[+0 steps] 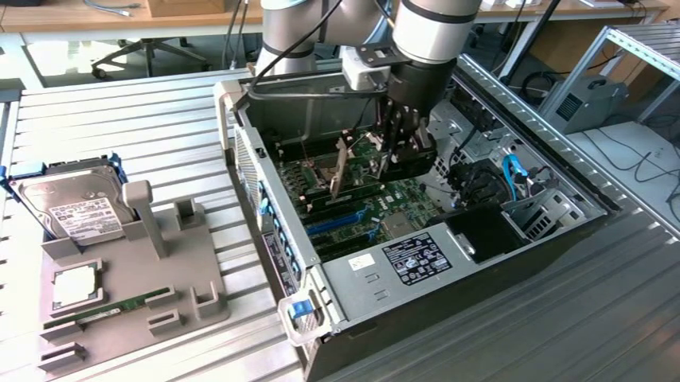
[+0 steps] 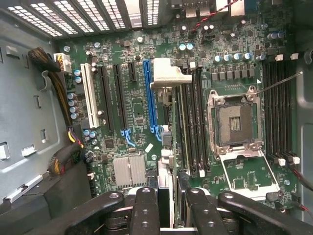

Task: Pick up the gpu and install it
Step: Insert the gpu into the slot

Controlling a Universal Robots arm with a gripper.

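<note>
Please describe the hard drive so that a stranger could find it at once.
Beside the open computer case, on the exterior view's left, a grey holder lies on the table. The hard drive leans at the holder's far end: the only silver box with a white label, far bigger than the square chip and green memory stick lying nearby.

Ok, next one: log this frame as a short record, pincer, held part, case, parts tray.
pincer: shut on the gpu, down inside the case
gpu: edge-on over the motherboard; not seated
case: open, on the table
tray: holds hard drive and memory stick, on the exterior view's left
</note>
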